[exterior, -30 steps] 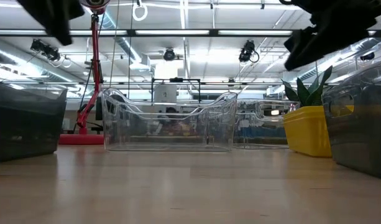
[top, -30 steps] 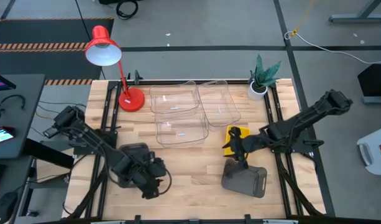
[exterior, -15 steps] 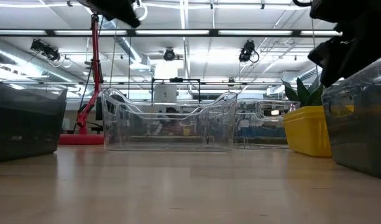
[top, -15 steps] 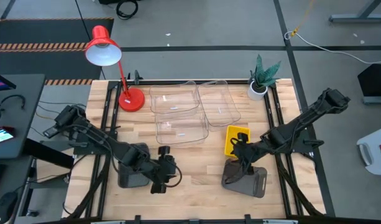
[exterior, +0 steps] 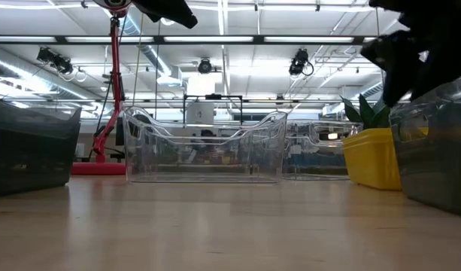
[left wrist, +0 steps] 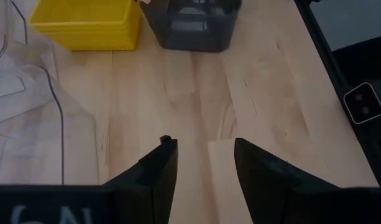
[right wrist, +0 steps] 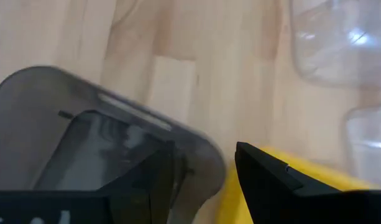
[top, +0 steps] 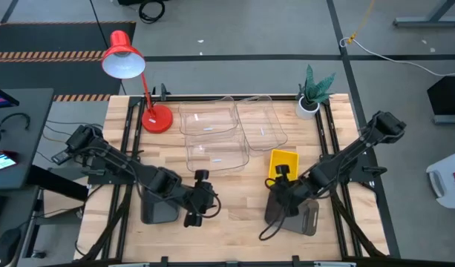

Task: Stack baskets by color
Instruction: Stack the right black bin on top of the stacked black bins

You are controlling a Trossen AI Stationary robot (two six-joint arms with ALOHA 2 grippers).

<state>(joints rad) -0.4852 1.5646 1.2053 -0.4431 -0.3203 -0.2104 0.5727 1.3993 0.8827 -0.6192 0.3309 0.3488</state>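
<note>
Three clear baskets (top: 216, 154) sit at the table's far middle. A yellow basket (top: 283, 165) rests on the wood to their right. One dark grey basket (top: 159, 209) sits near left and another grey basket (top: 298, 213) near right. My left gripper (top: 206, 200) hangs open over bare wood to the right of the left grey basket, with nothing between its fingers (left wrist: 159, 174). My right gripper (top: 276, 194) is open over the right grey basket's corner nearest the yellow basket. One finger (right wrist: 159, 180) is over the basket's inside and the other stands outside it. My right gripper has its fingers on either side of the right grey basket's corner wall (right wrist: 202, 152), slanting down from the table's right. Whether they touch the wall, I cannot tell. The basket rests flat on the table.
A red desk lamp (top: 156, 119) stands at the far left corner and a small potted plant (top: 310, 100) at the far right. Bare wood (top: 238, 204) lies between the two grey baskets.
My left gripper has swung from over the left grey basket toward the table's right, rolling as it went. My right gripper has gone from over the yellow basket toward the near edge and now tips down over the right grey basket's corner. No basket has moved.
</note>
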